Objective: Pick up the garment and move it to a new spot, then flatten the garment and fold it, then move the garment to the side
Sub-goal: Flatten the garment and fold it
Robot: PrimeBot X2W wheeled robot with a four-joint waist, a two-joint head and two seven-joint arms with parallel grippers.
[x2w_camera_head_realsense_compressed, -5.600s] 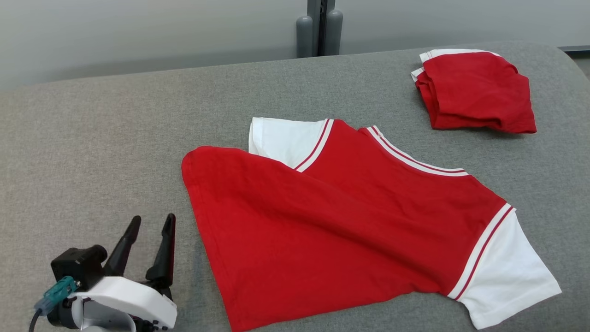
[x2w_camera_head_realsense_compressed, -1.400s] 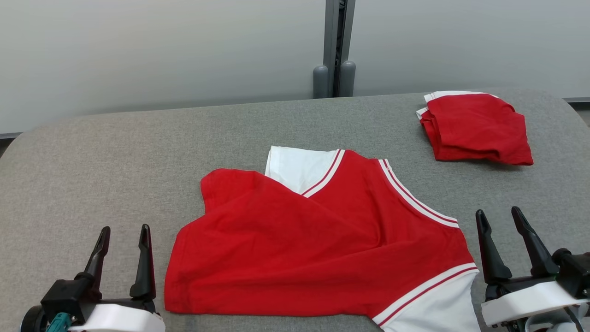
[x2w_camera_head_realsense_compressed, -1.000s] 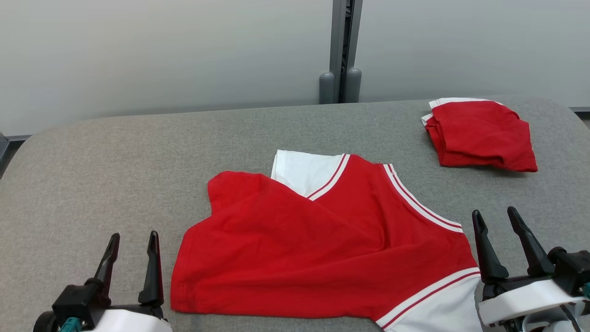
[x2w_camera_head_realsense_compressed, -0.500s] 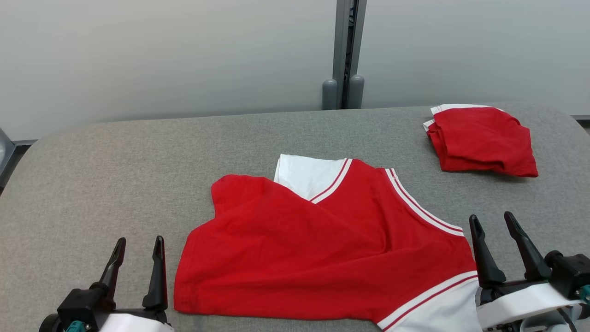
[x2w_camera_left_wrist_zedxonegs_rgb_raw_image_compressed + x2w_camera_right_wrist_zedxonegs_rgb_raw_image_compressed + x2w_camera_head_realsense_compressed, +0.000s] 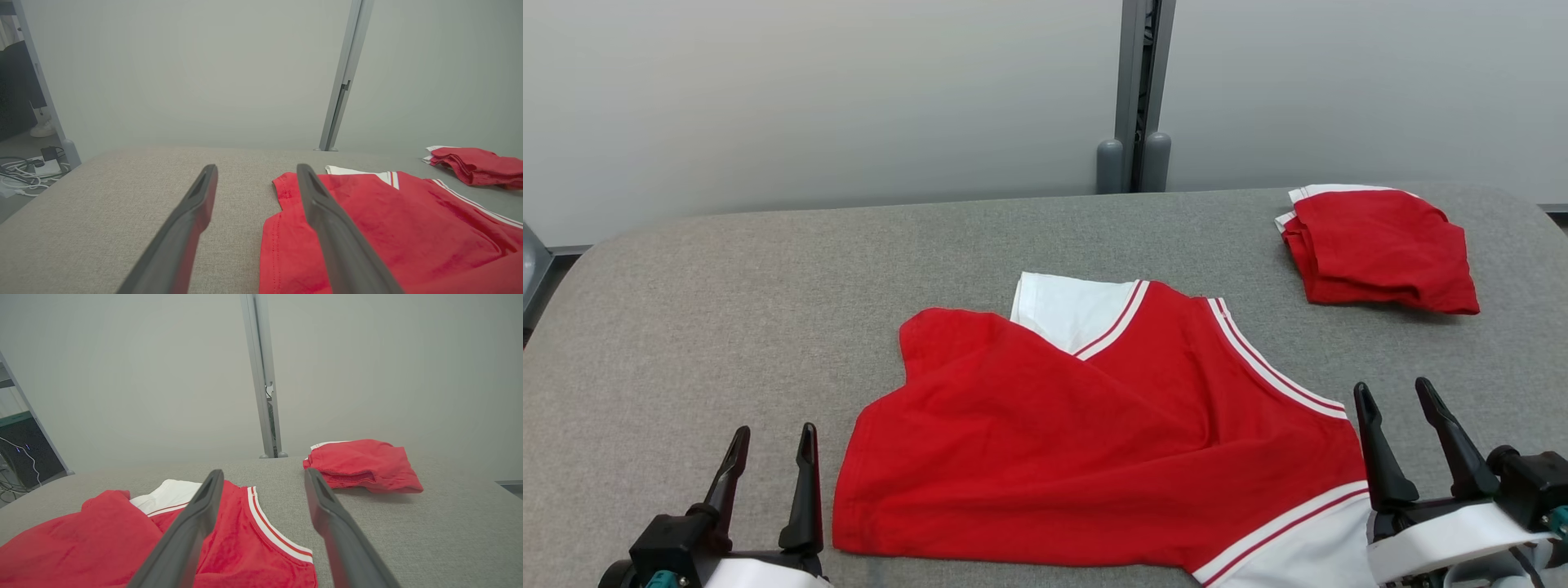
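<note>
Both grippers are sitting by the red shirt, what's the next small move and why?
Probably send the left gripper forward to pinch the near-left hem corner of the red shirt with white striped sleeves. Both it and the right gripper stand open and empty, and the shirt lies rumpled, folded over one sleeve, on the grey fabric table.

Red garment (image 5: pixel 1094 457) with white, red-striped sleeves, folded red garment (image 5: pixel 1384 249), grey table (image 5: pixel 727 310)

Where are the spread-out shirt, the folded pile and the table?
spread-out shirt (image 5: pixel 1094 457), head view, red body.
folded pile (image 5: pixel 1384 249), head view, top layer.
table (image 5: pixel 727 310), head view, bare left part.
</note>
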